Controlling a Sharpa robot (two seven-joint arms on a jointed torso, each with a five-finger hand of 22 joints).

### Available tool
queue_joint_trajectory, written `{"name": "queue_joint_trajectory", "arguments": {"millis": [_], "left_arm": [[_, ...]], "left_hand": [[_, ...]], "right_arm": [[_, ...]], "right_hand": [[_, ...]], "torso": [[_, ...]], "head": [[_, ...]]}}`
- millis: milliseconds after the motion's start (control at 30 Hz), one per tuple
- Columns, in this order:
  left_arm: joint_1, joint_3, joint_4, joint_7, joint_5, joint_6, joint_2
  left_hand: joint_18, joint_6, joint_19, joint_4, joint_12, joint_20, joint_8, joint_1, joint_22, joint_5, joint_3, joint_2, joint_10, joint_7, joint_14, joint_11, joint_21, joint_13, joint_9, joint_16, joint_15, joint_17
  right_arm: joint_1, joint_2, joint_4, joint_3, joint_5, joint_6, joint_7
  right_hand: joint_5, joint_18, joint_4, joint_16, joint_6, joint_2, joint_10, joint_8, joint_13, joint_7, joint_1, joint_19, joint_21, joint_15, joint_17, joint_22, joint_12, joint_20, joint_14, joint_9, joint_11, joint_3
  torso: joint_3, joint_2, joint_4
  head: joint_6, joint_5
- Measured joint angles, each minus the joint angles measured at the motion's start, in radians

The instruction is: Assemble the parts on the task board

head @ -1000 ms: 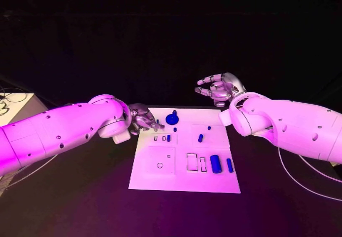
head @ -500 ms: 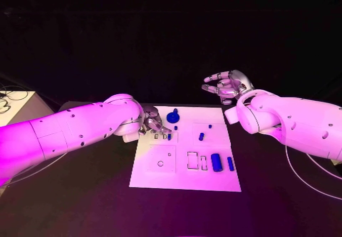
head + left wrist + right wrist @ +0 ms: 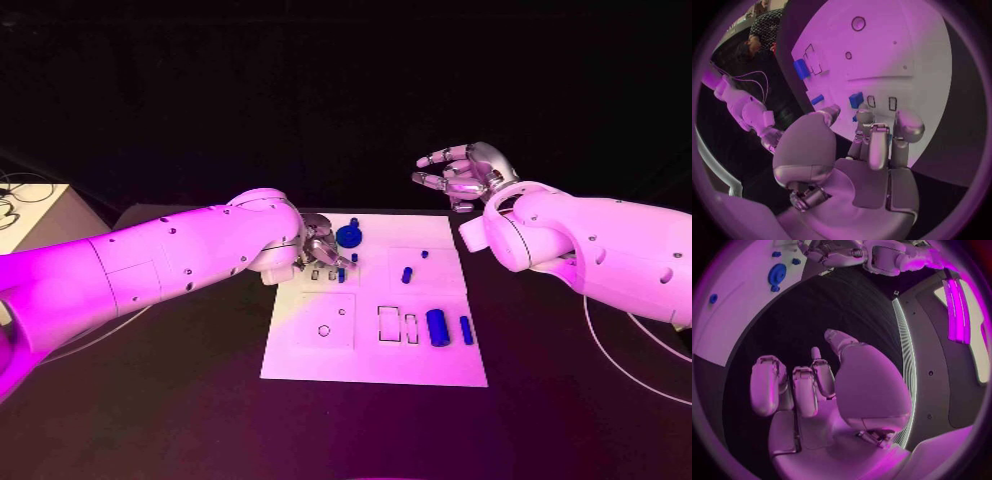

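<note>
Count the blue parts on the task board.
At least 7 visible: round part, piece below it, piece by left hand, centre piece, small peg just above it, two lower right. Others may be hidden.

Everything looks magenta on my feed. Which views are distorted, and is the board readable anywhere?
Head view: magenta light, black surround, the task board unevenly lit with the blue parts legible. Left wrist view: fisheye bends the board edges, and the left hand blocks part of it. Right wrist view: right hand large, board curved at the rim.

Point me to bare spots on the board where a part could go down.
Free: the task board strip nearest the robot, below the rectangular outlines, and the far right corner. Crowded: the far left corner, where the left hand hangs over the small slots beside the round blue part. The right hand is off the board.
</note>
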Motion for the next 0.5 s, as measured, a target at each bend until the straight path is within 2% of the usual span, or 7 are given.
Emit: {"name": "queue_joint_trajectory", "arguments": {"millis": [133,500], "left_arm": [[-0.001,-0.005,-0.014,-0.001,0.001,0.004,0.01],[-0.001,-0.007,-0.041,-0.002,0.002,0.015,0.016]], "left_hand": [[0.0,0.0,0.0,-0.001,0.0,0.0,0.001,0.0,0.0,0.0,-0.001,0.0,0.0,0.0,0.0,0.0,0.0,0.0,0.002,0.0,0.0,0.0],[0.0,-0.004,0.0,-0.003,0.0,0.0,0.004,0.0,0.0,0.0,-0.003,0.0,0.0,-0.004,0.0,0.0,0.0,0.0,0.006,0.0,0.0,0.0]], "right_arm": [[0.0,-0.001,0.002,0.0,-0.003,0.004,-0.004],[0.001,-0.005,0.006,0.0,-0.009,0.01,-0.01]], "right_hand": [[0.0,0.0,0.0,0.0,0.0,0.0,0.0,0.0,0.0,0.0,0.0,0.0,0.0,0.0,0.001,0.0,0.0,0.0,0.0,0.0,0.0,0.0],[0.0,0.0,0.0,0.0,-0.007,0.0,0.0,0.0,0.0,0.0,0.0,0.0,0.0,0.0,0.001,0.0,0.0,0.0,0.0,0.0,0.0,0.0]], "torso": [[0.0001,0.0,-0.0007],[0.0003,0.0,0.0]], "head": [[-0.003,-0.002],[-0.009,-0.007]]}}
